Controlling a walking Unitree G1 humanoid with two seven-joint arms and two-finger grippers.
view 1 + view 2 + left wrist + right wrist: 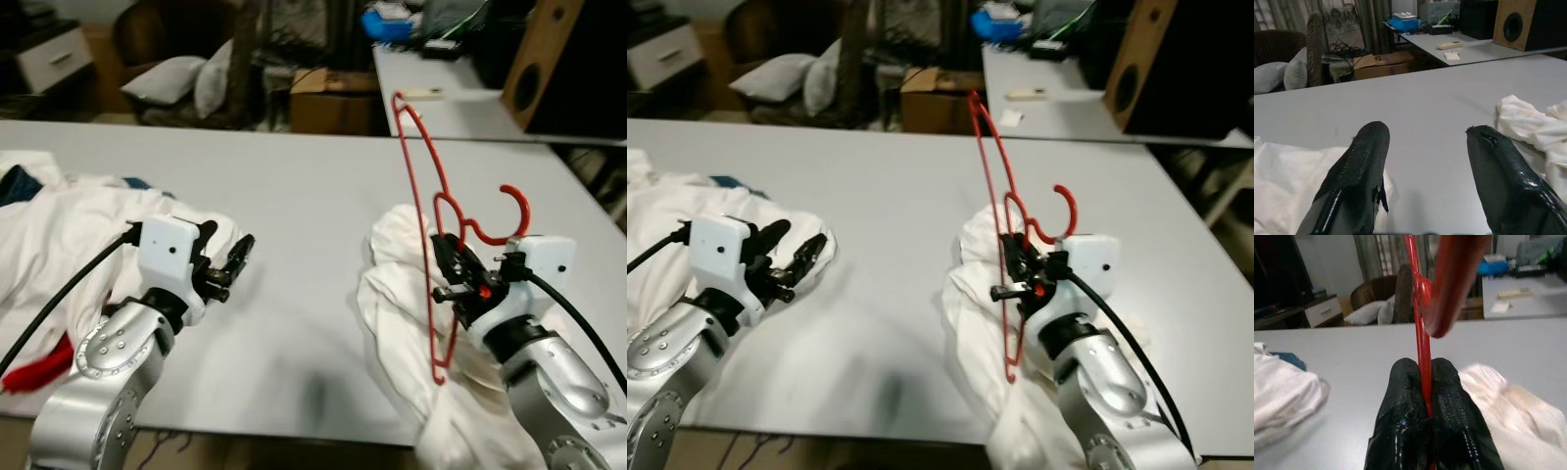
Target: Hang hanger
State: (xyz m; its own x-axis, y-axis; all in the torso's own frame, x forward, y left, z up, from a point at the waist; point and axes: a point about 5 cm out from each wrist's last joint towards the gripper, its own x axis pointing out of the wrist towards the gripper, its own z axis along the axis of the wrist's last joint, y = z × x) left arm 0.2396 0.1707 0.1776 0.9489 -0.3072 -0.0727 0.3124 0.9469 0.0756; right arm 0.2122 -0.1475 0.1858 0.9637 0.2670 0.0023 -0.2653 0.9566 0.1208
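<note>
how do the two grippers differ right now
The right gripper is shut on the red hanger, holding it upright above the table; the left gripper is open and holds nothing.
The right gripper sits over a small bunched white cloth; the left gripper is at the edge of a larger white pile.
Both have two black fingers and are over the same grey table.

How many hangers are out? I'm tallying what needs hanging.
2: a red hanger held upright in the right gripper, above a white garment on the table, and a purple one below the table's front edge. Others may lie hidden under the clothes.
</note>
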